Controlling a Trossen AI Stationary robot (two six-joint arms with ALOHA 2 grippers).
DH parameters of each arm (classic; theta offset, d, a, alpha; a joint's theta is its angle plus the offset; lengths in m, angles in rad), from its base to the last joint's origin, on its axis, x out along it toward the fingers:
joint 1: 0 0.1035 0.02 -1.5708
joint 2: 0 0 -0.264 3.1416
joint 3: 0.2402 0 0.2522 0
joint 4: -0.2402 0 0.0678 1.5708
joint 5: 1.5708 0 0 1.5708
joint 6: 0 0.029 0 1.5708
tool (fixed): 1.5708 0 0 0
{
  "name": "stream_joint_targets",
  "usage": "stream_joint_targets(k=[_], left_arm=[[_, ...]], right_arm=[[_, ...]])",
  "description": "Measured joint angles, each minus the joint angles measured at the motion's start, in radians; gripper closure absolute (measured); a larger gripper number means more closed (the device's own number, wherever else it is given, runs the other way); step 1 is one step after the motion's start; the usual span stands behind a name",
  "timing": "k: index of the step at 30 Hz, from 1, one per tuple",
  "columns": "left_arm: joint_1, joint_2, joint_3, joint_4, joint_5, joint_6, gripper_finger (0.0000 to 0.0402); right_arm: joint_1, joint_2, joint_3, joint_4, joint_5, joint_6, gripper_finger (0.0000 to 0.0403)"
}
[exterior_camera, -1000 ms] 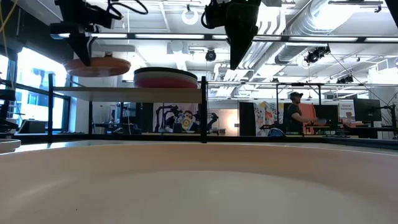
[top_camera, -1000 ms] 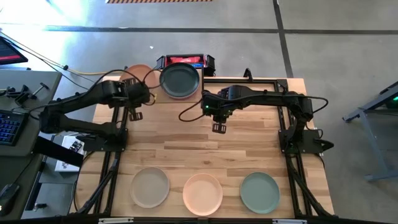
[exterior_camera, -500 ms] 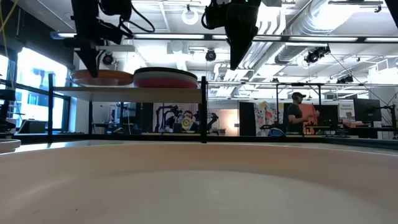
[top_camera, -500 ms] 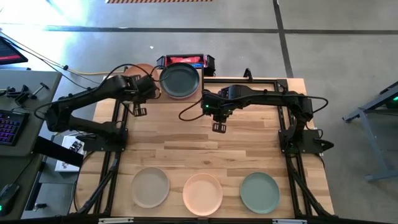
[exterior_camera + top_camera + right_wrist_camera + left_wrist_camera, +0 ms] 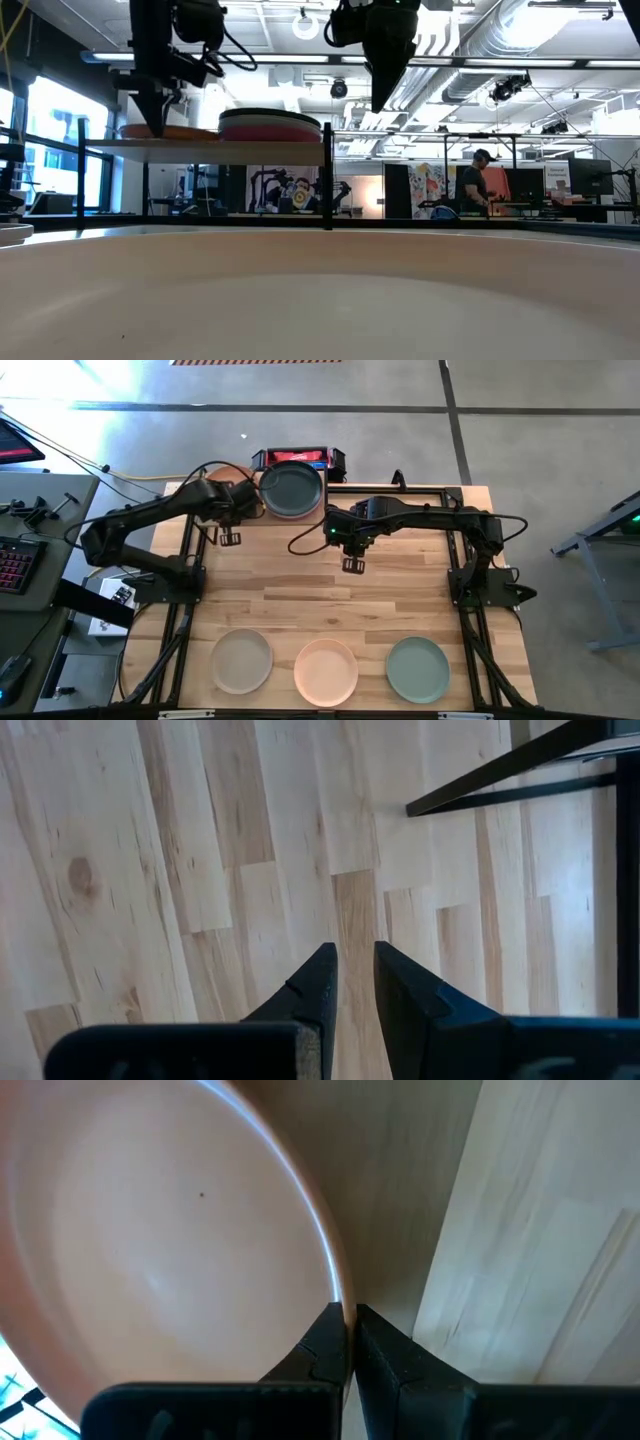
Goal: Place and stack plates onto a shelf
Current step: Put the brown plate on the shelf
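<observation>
My left gripper [image 5: 231, 510] is shut on a salmon plate [image 5: 224, 472] at the left part of the shelf [image 5: 250, 146]. In the low view the plate [image 5: 172, 131] lies level, right at the shelf board. Beside it on the shelf rests a stack of plates [image 5: 270, 125] topped by a dark grey plate [image 5: 290, 487]. My right gripper [image 5: 352, 563] hangs over the middle of the table, open by a narrow gap, touching nothing. Three more plates lie along the table's near edge: beige-grey [image 5: 241, 660], peach [image 5: 325, 671] and sage green [image 5: 417, 669]. My left gripper pinches the salmon plate's rim [image 5: 338, 1285] between its two fingers, on the side nearest the table's near edge. The fingers [image 5: 155, 118] come from above, pointing down. The plate sits level with its underside at the shelf board [image 5: 400, 1190].
Black frame rails [image 5: 400, 490] run along the table's far edge and down both sides. A red and black box [image 5: 300, 457] sits behind the shelf. Bare planks [image 5: 330, 610] lie between the shelf and the three near plates. A person [image 5: 478, 185] stands in the room beyond.
My left gripper has moved toward the table's right and down, carrying the salmon plate. The plate was hanging above the shelf's left end; now it sits low at the shelf board, close beside the stack. The right arm has kept still.
</observation>
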Motion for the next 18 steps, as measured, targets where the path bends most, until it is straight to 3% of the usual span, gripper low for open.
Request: stream_joint_targets(k=[12, 18], left_arm=[[0.0, 0.012, 0.0, -0.005, -0.003, -0.009, 0.0399], [0.0, 0.012, 0.0, -0.006, -0.009, -0.047, 0.0379]], right_arm=[[0.0, 0.0, 0.0, -0.001, 0.0, -0.002, 0.0357], [0.001, 0.0, 0.0, -0.001, 0.0, 0.001, 0.0357]])
